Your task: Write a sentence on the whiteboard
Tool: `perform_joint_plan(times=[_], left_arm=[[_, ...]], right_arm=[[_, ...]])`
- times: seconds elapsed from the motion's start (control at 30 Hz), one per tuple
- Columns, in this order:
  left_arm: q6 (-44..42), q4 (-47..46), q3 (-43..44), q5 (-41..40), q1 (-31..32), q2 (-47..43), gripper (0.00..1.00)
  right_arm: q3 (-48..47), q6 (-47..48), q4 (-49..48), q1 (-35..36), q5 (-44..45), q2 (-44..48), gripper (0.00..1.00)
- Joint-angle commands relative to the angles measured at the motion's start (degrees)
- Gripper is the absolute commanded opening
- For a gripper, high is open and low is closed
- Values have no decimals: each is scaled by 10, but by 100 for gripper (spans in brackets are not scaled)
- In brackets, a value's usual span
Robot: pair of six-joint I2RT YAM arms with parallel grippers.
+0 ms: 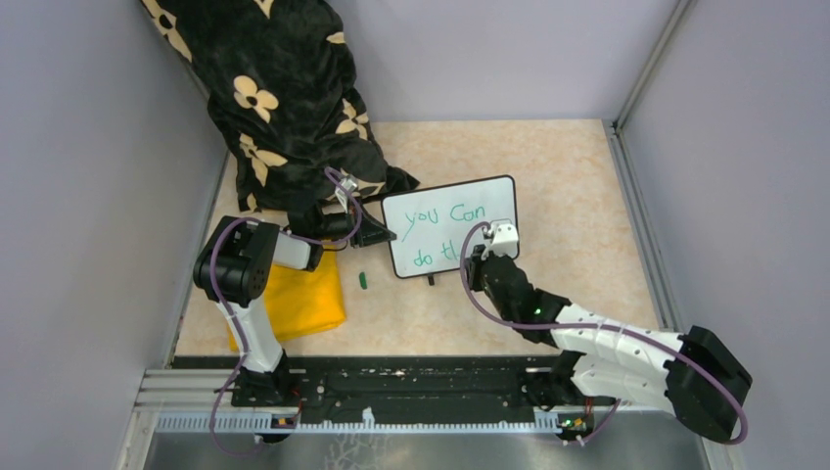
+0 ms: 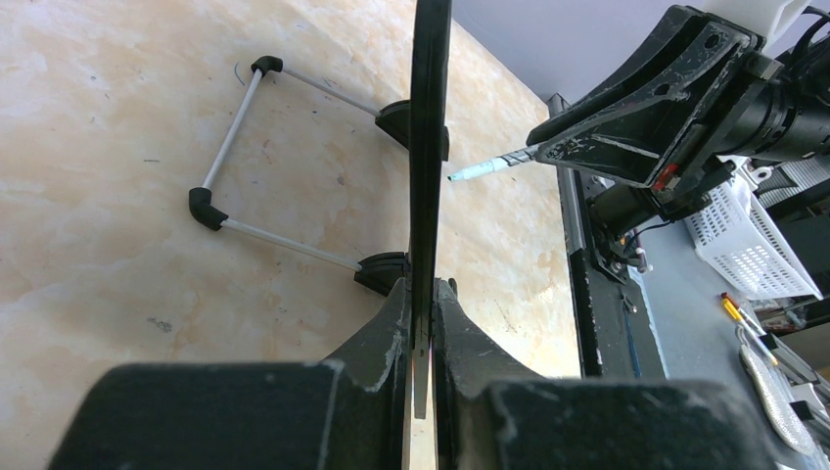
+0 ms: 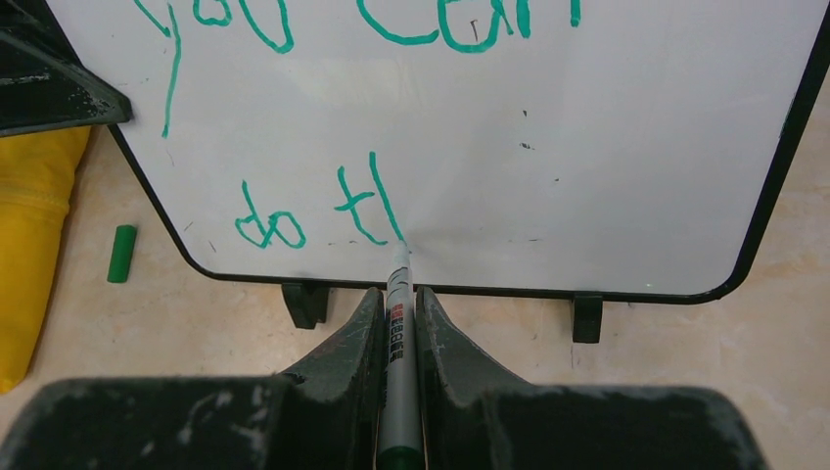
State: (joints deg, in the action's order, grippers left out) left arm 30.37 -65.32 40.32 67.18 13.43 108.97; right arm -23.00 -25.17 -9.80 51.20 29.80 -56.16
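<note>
Beige tabletop [image 1: 587, 196], mid-frame: left tool [image 2: 421, 294] pinches the edge of the whiteboard [image 1: 460, 211]; right tool [image 3: 396, 305] grips a marker [image 3: 397, 279] touching the sentence [image 3: 272, 230].

whiteboard [image 1: 494, 193]: white face, thin black frame, black feet
sentence [image 3: 350, 206]: green strokes
marker [image 3: 399, 323]: silver-grey barrel, green end
cap [image 3: 121, 254]: green
cloth [image 1: 299, 299]: plain yellow
fabric [image 1: 284, 88]: black, cream flower print
table [image 1: 577, 196]: beige, marbled

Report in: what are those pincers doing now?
Left pincer shut on whiteboard edge. Right pincer shut on marker, tip on board. Sentence unfinished: "you Can do tl". Nothing blocking.
</note>
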Motion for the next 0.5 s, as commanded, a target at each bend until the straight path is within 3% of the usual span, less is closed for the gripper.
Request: perform_joint_plan(times=[0.0,0.47], left_arm=[[-22,68,-5,-15,17,22,0],[-23,71,-3,-14,18,22,0]], right_arm=[[-33,7,-22,-4,3,11,0],[-57,14,-48,-5,15,-29,0]])
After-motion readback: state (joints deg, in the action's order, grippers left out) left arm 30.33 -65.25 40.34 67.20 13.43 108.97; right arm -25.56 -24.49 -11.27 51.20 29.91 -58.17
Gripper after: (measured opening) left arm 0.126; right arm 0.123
